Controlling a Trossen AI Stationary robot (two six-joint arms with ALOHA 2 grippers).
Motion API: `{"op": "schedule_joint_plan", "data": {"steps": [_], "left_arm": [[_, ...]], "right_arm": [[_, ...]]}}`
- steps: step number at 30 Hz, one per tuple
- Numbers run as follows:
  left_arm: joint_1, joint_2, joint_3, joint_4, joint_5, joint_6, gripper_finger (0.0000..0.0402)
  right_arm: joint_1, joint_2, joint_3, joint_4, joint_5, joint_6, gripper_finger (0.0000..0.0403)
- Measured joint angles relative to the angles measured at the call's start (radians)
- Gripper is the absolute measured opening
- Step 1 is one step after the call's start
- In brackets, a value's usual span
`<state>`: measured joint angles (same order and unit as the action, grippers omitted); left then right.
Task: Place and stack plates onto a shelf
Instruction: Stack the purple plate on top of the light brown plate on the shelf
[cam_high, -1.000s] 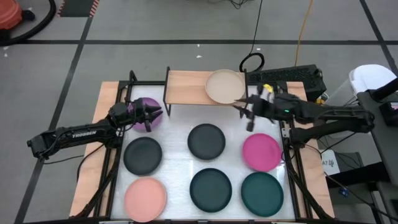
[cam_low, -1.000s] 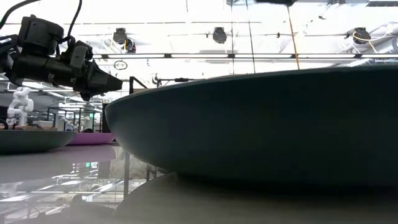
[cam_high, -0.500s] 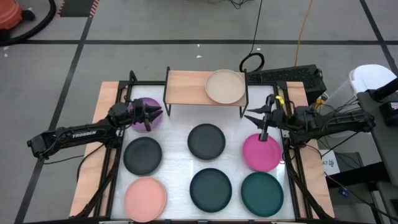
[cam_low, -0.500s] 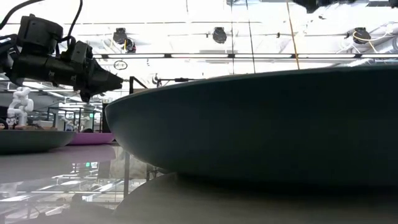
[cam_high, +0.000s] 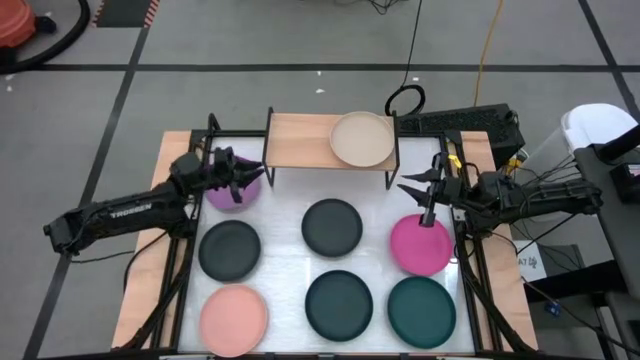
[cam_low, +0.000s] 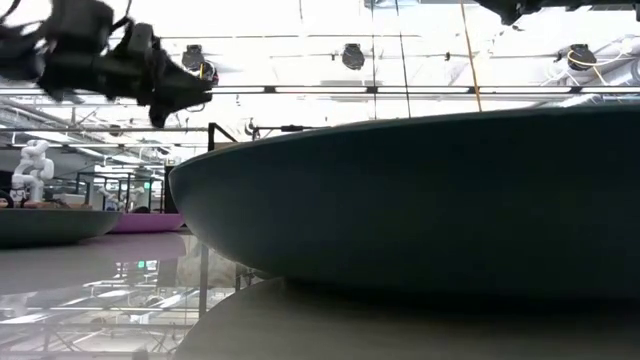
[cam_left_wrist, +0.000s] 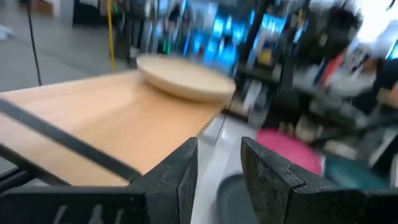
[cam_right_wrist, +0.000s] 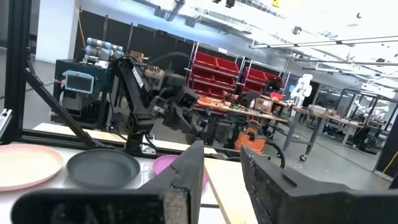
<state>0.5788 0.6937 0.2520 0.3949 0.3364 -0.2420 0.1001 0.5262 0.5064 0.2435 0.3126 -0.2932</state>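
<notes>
A beige plate (cam_high: 362, 139) sits on the right half of the wooden shelf (cam_high: 300, 140). The other plates lie flat on the white table: purple (cam_high: 226, 193), magenta (cam_high: 420, 245), light pink (cam_high: 234, 318), teal (cam_high: 421, 310) and three dark ones (cam_high: 332, 227). My left gripper (cam_high: 243, 180) hovers open above the purple plate's far right rim, near the shelf's left legs. In its wrist view the gripper (cam_left_wrist: 219, 168) points across the shelf top (cam_left_wrist: 112, 118) at the beige plate (cam_left_wrist: 186, 78). My right gripper (cam_high: 422, 198) is open and empty above the magenta plate's far rim.
Black frame rails (cam_high: 468, 270) run along the table's left and right sides. The shelf's thin black legs (cam_high: 268, 165) stand at the table's far edge. The shelf's left half is bare wood. In the low view a dark plate (cam_low: 420, 200) fills most of the picture.
My right gripper drew back from the beige plate on the shelf toward the table's right and near side, and now hangs over the magenta plate. My left gripper rose from the purple plate and shifted slightly toward the far edge and the shelf. The plates stayed put.
</notes>
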Motion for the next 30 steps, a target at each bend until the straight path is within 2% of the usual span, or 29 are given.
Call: {"op": "schedule_joint_plan", "data": {"steps": [3,7,9,11,14,17,21,30], "left_arm": [[-0.049,0.004,0.191,-0.383,-0.076,0.162,0.0126],[-0.157,0.048,0.409,-0.809,-0.291,0.31,0.0126],[-0.208,0.075,0.495,-0.981,-0.427,0.308,0.0126],[-0.246,0.104,0.541,-1.138,-0.534,0.24,0.0126],[-0.282,0.149,0.549,-1.294,-0.55,0.098,0.0126],[-0.326,0.216,0.488,-1.369,-0.52,-0.019,0.0126],[-0.379,0.318,0.397,-1.324,-0.508,-0.077,0.0126],[-0.407,0.512,0.398,-1.147,-0.507,-0.127,0.0126]], "right_arm": [[0.0,0.001,0.0,-0.001,0.0,0.0,0.0089],[0.0,0.001,0.0,-0.001,0.0,0.016,0.0089],[0.0,0.001,0.0,-0.005,0.0,0.022,0.0089],[0.0,0.001,0.0,-0.01,0.0,0.028,0.0089],[0.0,0.002,0.0,-0.009,0.0,0.042,0.0089],[0.0,0.001,0.0,-0.009,0.0,0.042,0.0089],[0.0,0.001,0.0,-0.008,0.0,0.042,0.0089],[0.0,0.003,0.0,-0.01,0.004,0.042,0.0089]]}}
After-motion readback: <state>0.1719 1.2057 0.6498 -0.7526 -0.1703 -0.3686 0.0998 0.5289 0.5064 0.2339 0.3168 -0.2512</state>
